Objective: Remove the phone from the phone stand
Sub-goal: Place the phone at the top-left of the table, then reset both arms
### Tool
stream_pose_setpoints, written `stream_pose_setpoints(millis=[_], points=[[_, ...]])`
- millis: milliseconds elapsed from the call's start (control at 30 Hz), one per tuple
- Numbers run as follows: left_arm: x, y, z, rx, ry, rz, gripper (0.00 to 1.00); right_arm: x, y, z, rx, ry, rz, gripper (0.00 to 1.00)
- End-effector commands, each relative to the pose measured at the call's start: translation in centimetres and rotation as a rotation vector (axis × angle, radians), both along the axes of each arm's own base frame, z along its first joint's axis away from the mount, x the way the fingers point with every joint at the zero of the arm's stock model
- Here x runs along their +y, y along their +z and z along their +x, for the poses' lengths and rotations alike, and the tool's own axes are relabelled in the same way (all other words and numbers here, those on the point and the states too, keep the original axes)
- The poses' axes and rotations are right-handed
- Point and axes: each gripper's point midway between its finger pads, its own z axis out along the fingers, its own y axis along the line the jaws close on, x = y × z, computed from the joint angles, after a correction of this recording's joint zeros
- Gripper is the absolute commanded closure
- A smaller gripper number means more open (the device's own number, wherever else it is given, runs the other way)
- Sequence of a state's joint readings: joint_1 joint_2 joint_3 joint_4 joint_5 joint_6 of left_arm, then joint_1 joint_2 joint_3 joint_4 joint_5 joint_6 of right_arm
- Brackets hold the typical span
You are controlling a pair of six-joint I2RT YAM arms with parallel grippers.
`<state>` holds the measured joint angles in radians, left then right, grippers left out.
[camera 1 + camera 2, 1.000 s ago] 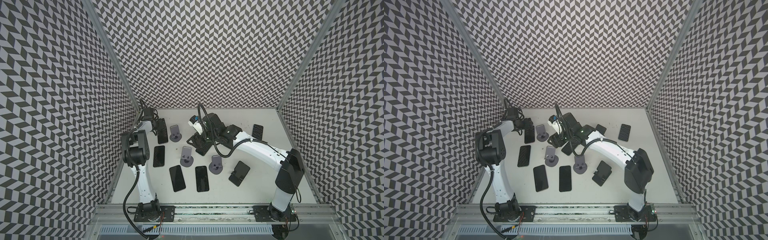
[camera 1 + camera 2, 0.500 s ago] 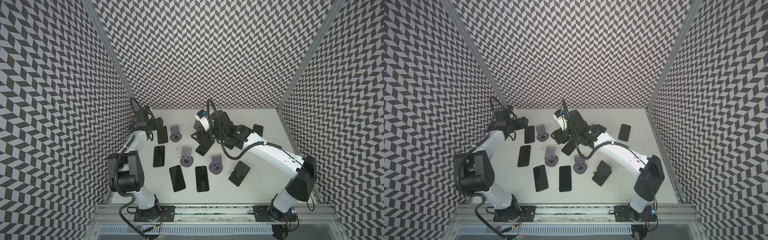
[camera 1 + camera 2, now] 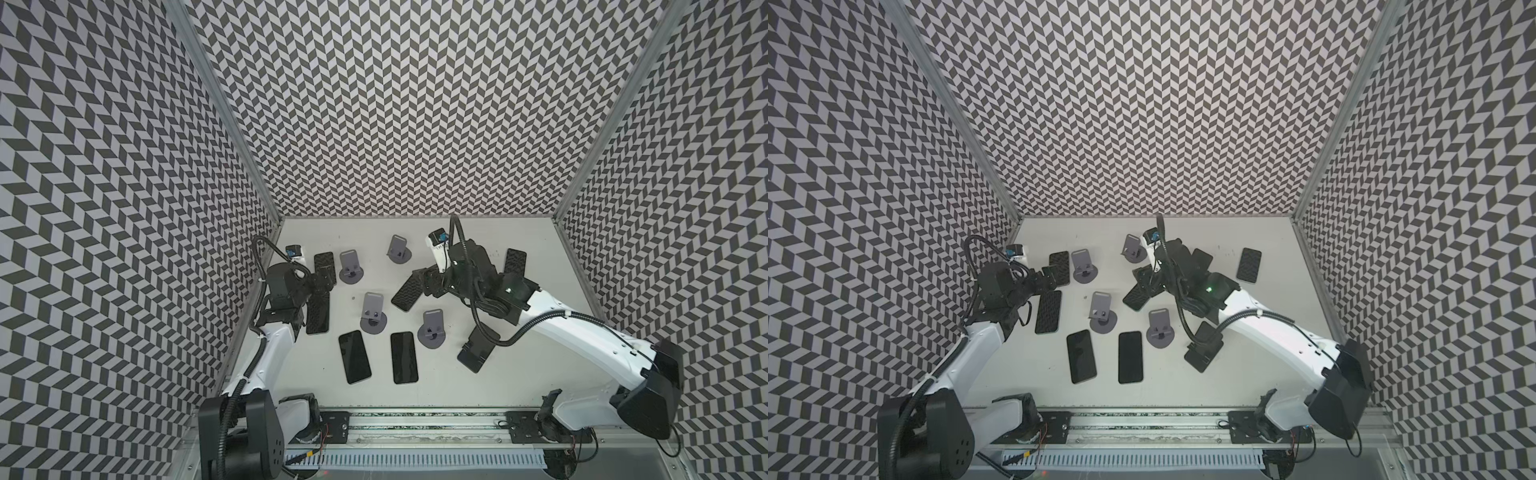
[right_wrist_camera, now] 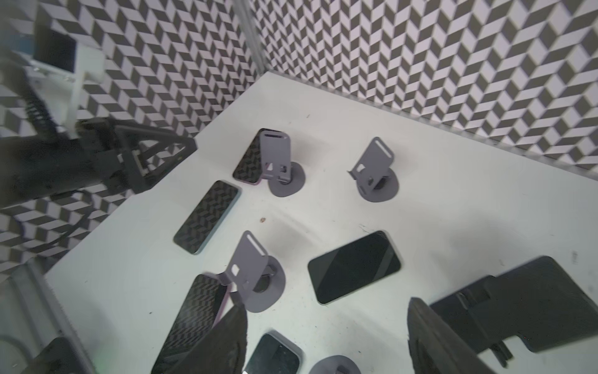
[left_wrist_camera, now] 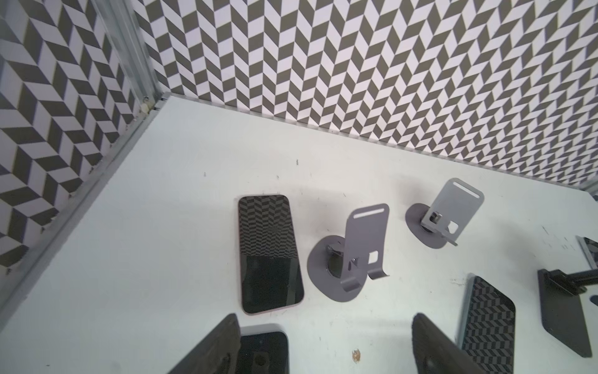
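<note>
Nothing is being grasped: the left claw (image 5: 323, 327) and the right claw (image 4: 325, 311) are both being shown released and empty. A flat phone (image 3: 409, 295) is lying on the counter (image 3: 457, 390) just beside the right claw, off every stand. A black stand (image 3: 482, 340) seems to be resting empty under the right arm's cable (image 3: 505, 344). It could be toppled by the cable.

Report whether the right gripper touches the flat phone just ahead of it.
Apart. Right wrist view: bare table separates the right gripper from the phone.
</note>
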<state>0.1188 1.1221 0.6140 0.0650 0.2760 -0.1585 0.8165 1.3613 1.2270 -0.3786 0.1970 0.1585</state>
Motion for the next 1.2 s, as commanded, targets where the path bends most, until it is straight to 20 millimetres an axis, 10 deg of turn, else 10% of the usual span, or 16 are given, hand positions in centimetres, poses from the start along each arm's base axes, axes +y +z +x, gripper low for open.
stream_pose_setpoints(millis=[0, 400, 700, 1000, 1167], points=[[-0.8, 1.3, -0.5, -0.081, -0.034, -0.015, 0.17, -3.3, 3.7, 1.5, -0.170, -0.161, 0.067, 0.25], [-2.3, 6.0, 0.7, -0.279, 0.059, -0.048, 0.14, -6.8, 4.3, 2.0, -0.302, -0.307, 0.244, 0.27], [0.3, 7.8, -2.2, -0.462, 0.319, 0.069, 0.12, -8.9, 3.5, 3.8, -0.522, -0.364, 0.266, 0.27], [5.2, 5.1, -5.7, -0.482, 0.507, 0.279, 0.08, -18.0, 2.6, 6.3, -0.550, -0.578, 0.142, 0.28], [8.6, 3.2, -7.1, -0.459, 0.571, 0.221, 0.06, -24.5, -1.1, 5.0, -0.528, -0.677, 0.016, 0.28]])
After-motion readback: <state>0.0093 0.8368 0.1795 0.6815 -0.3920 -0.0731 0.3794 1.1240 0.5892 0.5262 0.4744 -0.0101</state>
